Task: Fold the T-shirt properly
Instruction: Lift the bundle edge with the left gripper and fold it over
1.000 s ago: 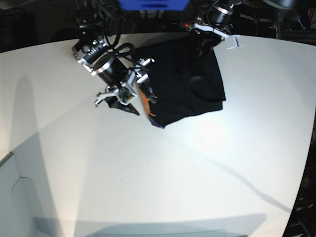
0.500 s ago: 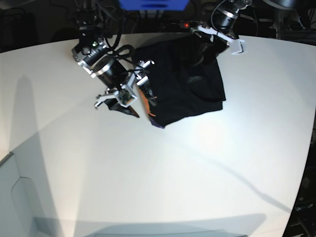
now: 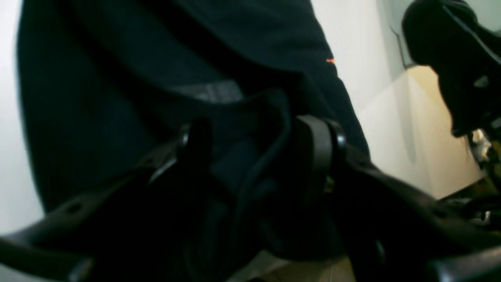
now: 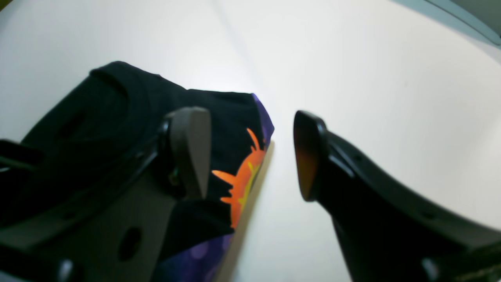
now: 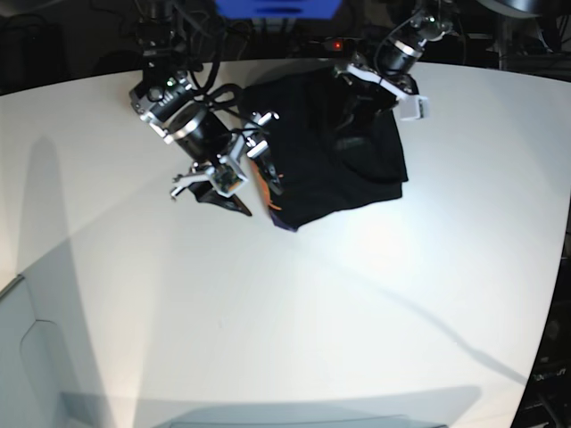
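The black T-shirt (image 5: 348, 169) lies folded in a thick rumpled pile at the far side of the white table (image 5: 312, 312). My left gripper (image 5: 368, 105) hangs over its far edge. In the left wrist view the left gripper (image 3: 254, 149) is open, with a ridge of the T-shirt (image 3: 117, 78) bulging between its fingers. My right gripper (image 5: 252, 187) is at the pile's left edge. In the right wrist view the right gripper (image 4: 250, 156) is open: one finger is over the T-shirt (image 4: 117, 109) by its orange and purple print (image 4: 242, 176), the other over bare table.
Cables and a blue box (image 5: 277, 7) crowd the table's far edge behind both arms. The right arm's dark body (image 3: 450, 58) shows at the right of the left wrist view. White tabletop stretches from the pile to the near edge.
The left gripper has swung down and in over the shirt's far edge, and its jaws have widened a little. The right arm and the shirt pile have barely moved.
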Controlling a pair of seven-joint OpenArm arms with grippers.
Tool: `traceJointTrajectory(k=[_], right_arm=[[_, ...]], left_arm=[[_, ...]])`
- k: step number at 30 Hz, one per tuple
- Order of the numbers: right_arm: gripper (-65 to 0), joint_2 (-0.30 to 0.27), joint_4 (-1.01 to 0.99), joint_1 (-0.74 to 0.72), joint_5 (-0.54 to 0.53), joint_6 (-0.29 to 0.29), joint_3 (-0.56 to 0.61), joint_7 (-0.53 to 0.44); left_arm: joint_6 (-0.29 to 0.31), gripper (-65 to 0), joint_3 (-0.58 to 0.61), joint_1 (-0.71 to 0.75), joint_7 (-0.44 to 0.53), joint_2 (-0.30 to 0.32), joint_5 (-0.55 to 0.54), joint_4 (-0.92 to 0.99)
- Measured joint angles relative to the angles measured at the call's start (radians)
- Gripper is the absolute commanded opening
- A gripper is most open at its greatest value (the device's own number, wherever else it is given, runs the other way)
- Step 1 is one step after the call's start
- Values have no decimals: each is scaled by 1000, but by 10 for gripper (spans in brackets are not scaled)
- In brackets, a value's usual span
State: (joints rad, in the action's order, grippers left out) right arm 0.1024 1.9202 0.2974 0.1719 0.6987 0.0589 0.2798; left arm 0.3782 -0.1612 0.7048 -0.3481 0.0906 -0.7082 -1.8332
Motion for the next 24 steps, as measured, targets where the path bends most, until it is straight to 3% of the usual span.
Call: traceJointTrajectory(k=[3,11,21,24], right_arm=[[-303,0,0,1,0,0,0,0],[-303,0,0,-1,0,0,0,0],[-303,0,-1,-14,1,0,0,1],[-303,1,-1,-14,0,0,0,0]], left_arm=[[0,-371,0,2,-19,-3,0,2],[0,-650,0,2,-19,-1,1,2],[0,-650,-73,100,-14,-12,-8,-93],[0,-650,-120,113,-14,-77,-11,-102]])
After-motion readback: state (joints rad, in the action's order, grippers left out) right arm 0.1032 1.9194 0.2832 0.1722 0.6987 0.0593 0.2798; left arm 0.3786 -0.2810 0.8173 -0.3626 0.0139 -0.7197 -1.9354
